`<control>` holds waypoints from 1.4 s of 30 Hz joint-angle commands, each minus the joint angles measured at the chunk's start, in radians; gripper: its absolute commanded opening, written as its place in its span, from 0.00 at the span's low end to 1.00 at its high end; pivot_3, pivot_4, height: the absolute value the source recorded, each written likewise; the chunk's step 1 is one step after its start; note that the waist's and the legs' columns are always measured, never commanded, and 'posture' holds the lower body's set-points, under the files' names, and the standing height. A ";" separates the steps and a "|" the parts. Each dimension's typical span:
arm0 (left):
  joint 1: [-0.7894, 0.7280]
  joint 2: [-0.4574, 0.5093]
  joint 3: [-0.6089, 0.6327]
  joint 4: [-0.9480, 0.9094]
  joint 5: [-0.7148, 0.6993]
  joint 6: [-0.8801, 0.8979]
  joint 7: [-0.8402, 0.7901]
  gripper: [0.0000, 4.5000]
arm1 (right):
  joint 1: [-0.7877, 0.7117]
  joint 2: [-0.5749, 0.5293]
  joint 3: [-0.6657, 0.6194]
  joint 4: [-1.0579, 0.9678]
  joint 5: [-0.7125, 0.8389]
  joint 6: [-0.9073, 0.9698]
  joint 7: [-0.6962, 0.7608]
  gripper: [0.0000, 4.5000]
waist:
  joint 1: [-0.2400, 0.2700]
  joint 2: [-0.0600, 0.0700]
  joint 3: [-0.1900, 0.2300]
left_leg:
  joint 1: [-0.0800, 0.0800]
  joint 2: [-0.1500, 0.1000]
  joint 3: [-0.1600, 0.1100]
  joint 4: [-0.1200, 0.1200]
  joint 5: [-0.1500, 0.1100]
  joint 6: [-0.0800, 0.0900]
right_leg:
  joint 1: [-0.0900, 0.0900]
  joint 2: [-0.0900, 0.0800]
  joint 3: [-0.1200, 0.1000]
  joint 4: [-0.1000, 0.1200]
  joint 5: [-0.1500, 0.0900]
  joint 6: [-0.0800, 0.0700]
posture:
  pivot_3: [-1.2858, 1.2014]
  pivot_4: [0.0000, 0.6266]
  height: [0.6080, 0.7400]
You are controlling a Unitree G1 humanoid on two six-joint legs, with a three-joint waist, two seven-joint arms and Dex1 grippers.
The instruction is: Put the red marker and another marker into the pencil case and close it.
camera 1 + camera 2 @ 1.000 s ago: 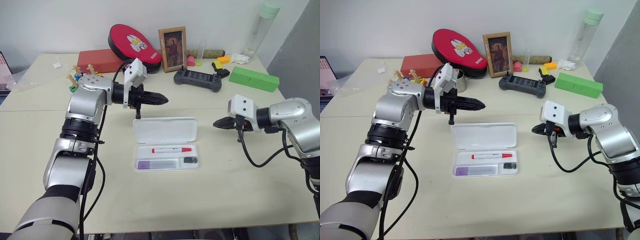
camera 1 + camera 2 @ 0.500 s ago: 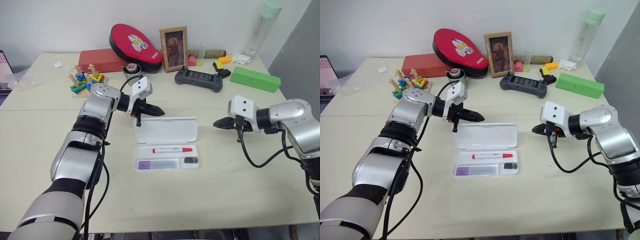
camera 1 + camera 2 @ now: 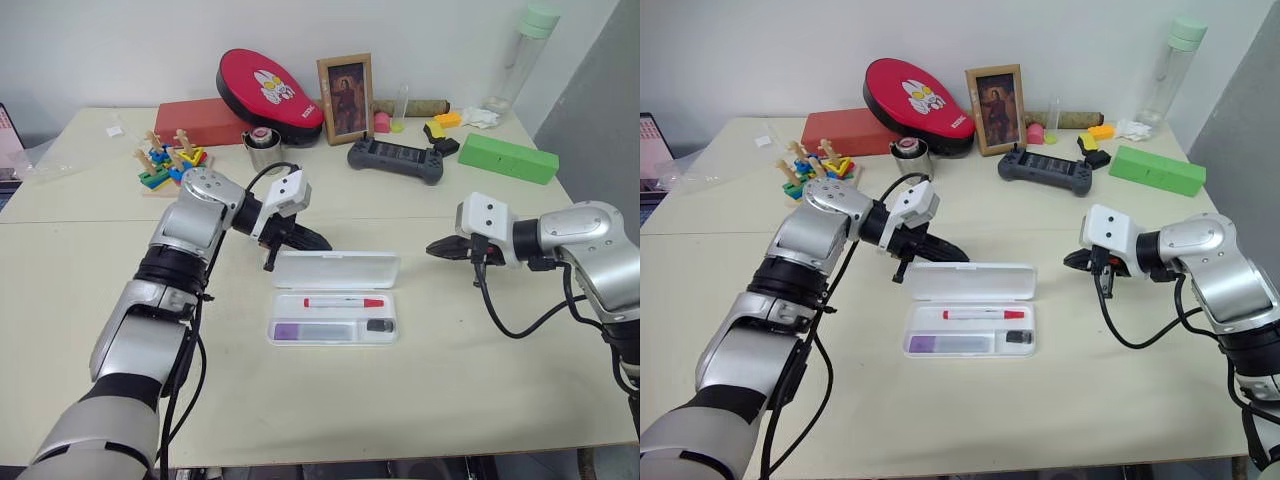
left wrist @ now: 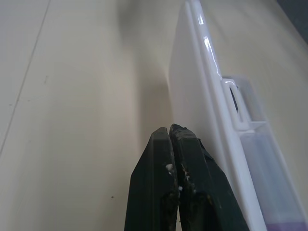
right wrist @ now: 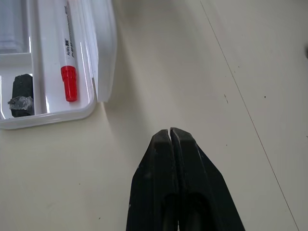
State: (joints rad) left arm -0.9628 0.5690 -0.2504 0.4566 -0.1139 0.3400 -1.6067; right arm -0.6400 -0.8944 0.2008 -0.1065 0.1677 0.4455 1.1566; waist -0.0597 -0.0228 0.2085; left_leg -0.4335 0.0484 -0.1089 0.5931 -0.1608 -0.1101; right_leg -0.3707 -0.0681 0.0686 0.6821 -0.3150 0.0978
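White plastic pencil case (image 3: 335, 295) lying open at the middle of the beige surface (image 3: 330, 400), its tray toward the robot and its lid (image 3: 337, 269) on the far side. The red marker (image 3: 343, 301) lies lengthwise in the rear compartment; the purple-capped marker (image 3: 312, 329) lies in the front compartment, with a small dark stub (image 3: 379, 325) at that compartment's right end.

Compared with a second ago, the lid stands raised off the surface and tilted toward the tray, where it earlier lay flat. The left hand (image 3: 322, 243) has come down and toward the robot from behind the case to the lid's rear left edge; its two black fingers are pressed together, grasping nothing. In the left wrist view the fingertips (image 4: 169, 137) sit just beside the lid's outer face; whether they touch it cannot be told. The right hand (image 3: 432, 247) has stayed where it was, right of the case and apart from it, fingers likewise clenched and empty.

Edges and room: bare surface surrounds the case in front and on both sides, and a wide gap separates it from the right hand. Well behind lie a game controller (image 3: 396, 158), a green box (image 3: 507, 157), a picture frame (image 3: 345, 98), a red oval pad (image 3: 268, 83), a red box (image 3: 200, 120), a small metal cup (image 3: 262, 150), wooden toy pieces (image 3: 166, 158) and a clear bottle (image 3: 520, 60).
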 commanded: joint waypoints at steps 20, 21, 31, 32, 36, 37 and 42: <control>0.252 0.071 -0.020 -0.444 -0.141 0.250 0.100 0.03 | 0.018 -0.046 -0.070 -0.142 0.065 0.033 0.049 0.00 | 0.003 0.000 0.000 | 0.000 0.000 0.000 0.001 0.000 0.000 | 0.000 0.000 0.000 0.000 0.000 0.000 | 0.52 0.24 1.00; 0.257 0.073 -0.024 -0.450 -0.143 0.251 0.103 0.03 | 0.032 -0.057 -0.077 -0.166 0.081 0.038 0.065 0.00 | 0.003 0.000 0.000 | 0.000 0.000 0.000 0.001 0.000 0.000 | 0.000 0.000 0.000 0.000 0.000 0.000 | 0.52 0.24 1.00; 0.289 0.082 -0.071 -0.447 -0.104 0.181 0.131 0.03 | 0.117 -0.111 -0.122 -0.300 0.187 0.080 0.110 0.00 | 0.004 0.000 0.000 | 0.000 0.000 0.000 0.001 0.000 0.000 | 0.001 0.000 0.000 0.000 0.000 0.000 | 0.52 0.24 1.00; 0.297 0.085 -0.082 -0.443 -0.091 0.159 0.136 0.03 | 0.118 -0.111 -0.121 -0.308 0.190 0.086 0.106 0.00 | 0.004 0.000 0.000 | 0.000 0.000 0.000 0.001 0.000 0.000 | 0.001 0.000 0.000 0.000 0.000 0.000 | 0.52 0.24 1.00; 0.319 0.081 -0.105 -0.435 -0.067 0.108 0.152 0.03 | 0.107 -0.106 -0.113 -0.308 0.189 0.099 0.094 0.00 | 0.005 0.000 0.000 | 0.000 0.000 0.000 0.001 0.000 0.000 | 0.001 0.000 0.000 0.000 0.000 0.000 | 0.52 0.24 1.00; 0.322 0.080 -0.110 -0.432 -0.062 0.101 0.156 0.03 | 0.105 -0.106 -0.112 -0.307 0.187 0.100 0.092 0.00 | 0.005 0.000 0.000 | 0.000 0.000 0.000 0.001 0.000 0.000 | 0.001 0.000 0.000 0.000 0.000 0.000 | 0.52 0.24 1.00; 0.342 0.090 -0.149 -0.394 -0.002 0.018 0.170 0.03 | 0.097 -0.102 -0.107 -0.310 0.187 0.110 0.087 0.00 | 0.006 0.000 0.000 | 0.000 0.000 0.000 0.001 0.000 0.000 | 0.001 0.000 0.000 0.000 0.000 0.000 | 0.52 0.24 1.00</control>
State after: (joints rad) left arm -0.6396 0.6440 -0.3609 0.0397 -0.1657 0.3958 -1.4507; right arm -0.5237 -0.9916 0.1170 -0.3905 0.3410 0.5542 1.2492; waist -0.0537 -0.0226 0.2084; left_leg -0.4332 0.0484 -0.1092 0.5945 -0.1607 -0.1099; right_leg -0.3696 -0.0681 0.0686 0.6821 -0.3150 0.0978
